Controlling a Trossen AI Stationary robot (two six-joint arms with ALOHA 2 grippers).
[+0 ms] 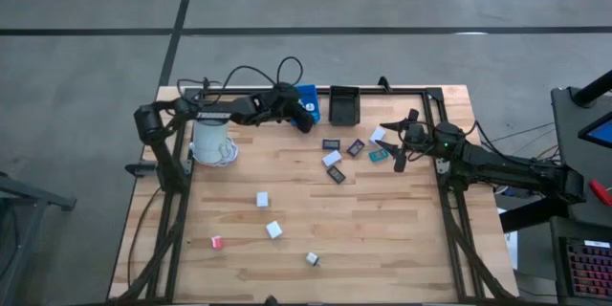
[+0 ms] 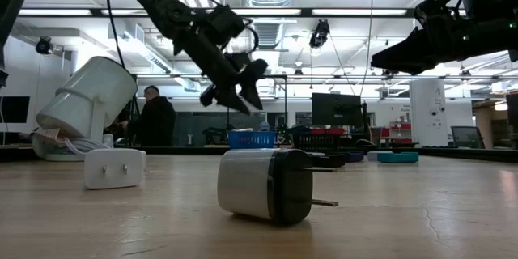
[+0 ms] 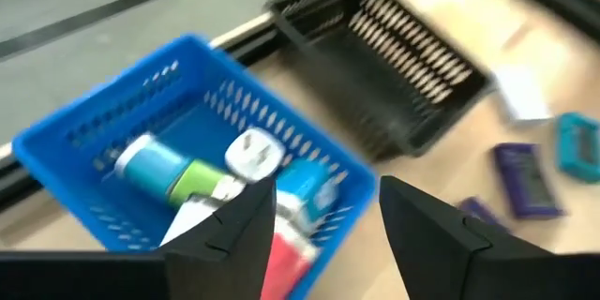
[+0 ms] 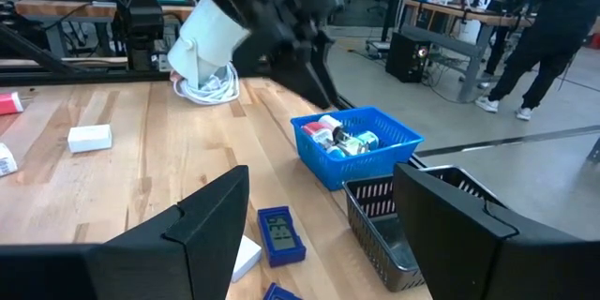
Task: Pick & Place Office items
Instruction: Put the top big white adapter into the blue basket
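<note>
My left gripper hangs open over the blue bin at the table's far edge, with nothing between its fingers. In the bin lie a white plug block and some blue, green and red pieces. My right gripper waits open and empty at the right side, pointing about level. Several flat dark, white and teal rectangles lie flat on the table between the two grippers. White cubes and a red one rest nearer the front edge.
A black bin stands right of the blue one. A large white drum-shaped device with a cable sits at the far left. Two white plug blocks lie close to the low camera. People stand in the room beyond.
</note>
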